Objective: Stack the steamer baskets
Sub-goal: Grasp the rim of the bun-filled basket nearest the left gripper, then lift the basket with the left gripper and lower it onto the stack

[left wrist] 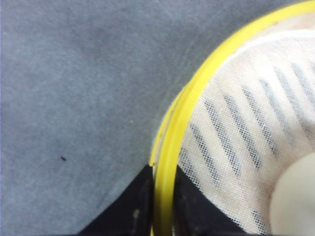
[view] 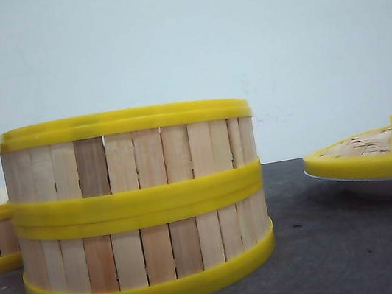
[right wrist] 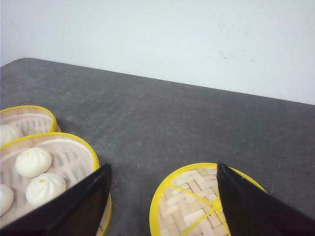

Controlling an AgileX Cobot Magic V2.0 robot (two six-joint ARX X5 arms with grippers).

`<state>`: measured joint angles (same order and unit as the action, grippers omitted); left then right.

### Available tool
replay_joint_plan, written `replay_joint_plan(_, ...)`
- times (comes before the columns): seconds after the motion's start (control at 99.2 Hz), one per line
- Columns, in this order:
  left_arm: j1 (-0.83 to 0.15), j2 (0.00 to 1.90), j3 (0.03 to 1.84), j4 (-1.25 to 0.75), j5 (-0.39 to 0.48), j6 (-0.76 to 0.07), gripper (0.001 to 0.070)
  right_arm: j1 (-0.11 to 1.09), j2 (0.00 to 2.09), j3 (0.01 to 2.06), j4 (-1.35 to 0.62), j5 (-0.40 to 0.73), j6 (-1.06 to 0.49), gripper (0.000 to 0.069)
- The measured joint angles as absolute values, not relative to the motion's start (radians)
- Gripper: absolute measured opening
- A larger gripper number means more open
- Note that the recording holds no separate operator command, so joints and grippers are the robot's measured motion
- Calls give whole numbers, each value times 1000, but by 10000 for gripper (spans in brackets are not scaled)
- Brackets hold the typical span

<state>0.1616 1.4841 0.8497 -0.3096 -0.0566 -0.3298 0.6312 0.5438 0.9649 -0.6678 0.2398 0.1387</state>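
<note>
Standing two-high, the steamer baskets (view: 138, 208) showed pale slats and yellow rims — left gripper (left wrist: 161, 196) clamped a rim, right gripper (right wrist: 162, 196) stood open.

Plain pale wall (view: 179, 38) behind dark grey tabletop (view: 348, 257)

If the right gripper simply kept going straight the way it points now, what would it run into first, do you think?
Probably the woven lid. It lies just ahead of and below the right gripper, between its open black fingers. Beyond it there is only bare grey table up to the wall. Depth is hard to judge, so a shallow approach might pass over it.
</note>
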Motion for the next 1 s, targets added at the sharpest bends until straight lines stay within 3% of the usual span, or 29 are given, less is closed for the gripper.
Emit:
replay_joint_plan(0.403, 186, 1452, 952, -417, -20, -310, 26, 631, 544, 965, -716, 240, 139, 415)
replay_joint_plan(0.595, 205, 1405, 1130, -520, 92, -300, 26, 631, 544, 965, -721, 240, 139, 415)
replay_joint_plan(0.756, 196, 1363, 1258, -632, 259, -273, 26, 631, 544, 965, -720, 240, 139, 415)
replay_joint_plan(0.877, 138, 1315, 1280, -675, 345, -214, 26, 631, 544, 965, -709, 240, 139, 415)
replay_joint_plan(0.998, 47, 1272, 1280, -741, 369, -131, 26, 631, 544, 965, -694, 240, 139, 415)
